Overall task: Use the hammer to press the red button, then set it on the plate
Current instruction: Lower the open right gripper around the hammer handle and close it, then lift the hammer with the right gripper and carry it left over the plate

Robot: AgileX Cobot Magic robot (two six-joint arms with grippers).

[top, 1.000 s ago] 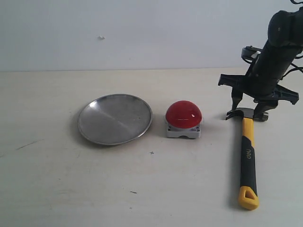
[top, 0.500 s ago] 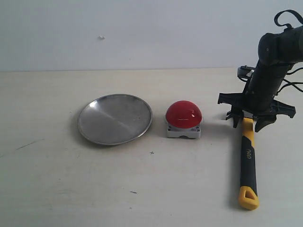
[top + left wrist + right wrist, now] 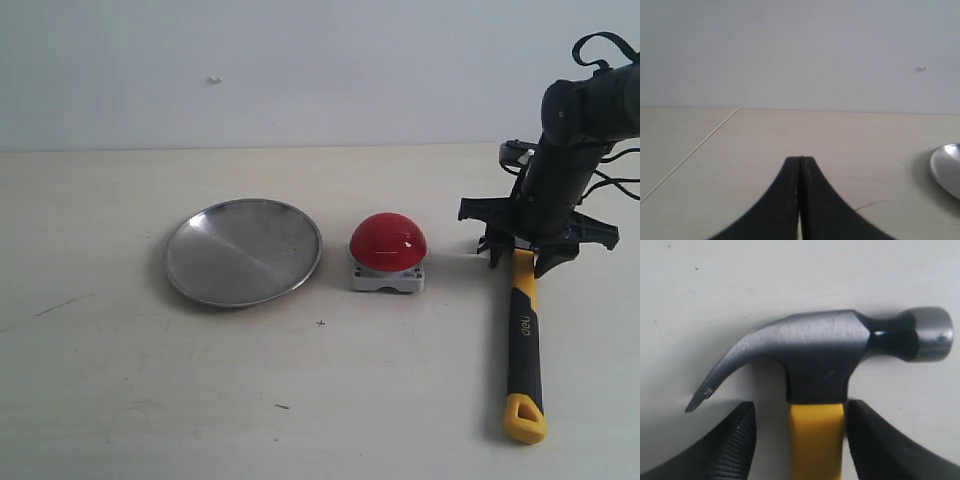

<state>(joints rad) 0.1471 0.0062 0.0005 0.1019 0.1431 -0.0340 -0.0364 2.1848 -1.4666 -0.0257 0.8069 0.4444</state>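
Hammer (image 3: 524, 330) unmoved, right fingers (image 3: 735, 445) now lowered astride its handle

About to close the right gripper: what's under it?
The hammer, flat on the table: its yellow handle top lies between the open fingers of the right gripper, dark head just beyond. In the exterior view the gripper hides the head; the table beneath the hammer is covered.

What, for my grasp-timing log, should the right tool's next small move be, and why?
Probably close the right tool on the hammer. In the right wrist view its open fingers straddle the yellow handle just below the head, with a gap showing on one side. The hammer lies flat on the table, not yet gripped.
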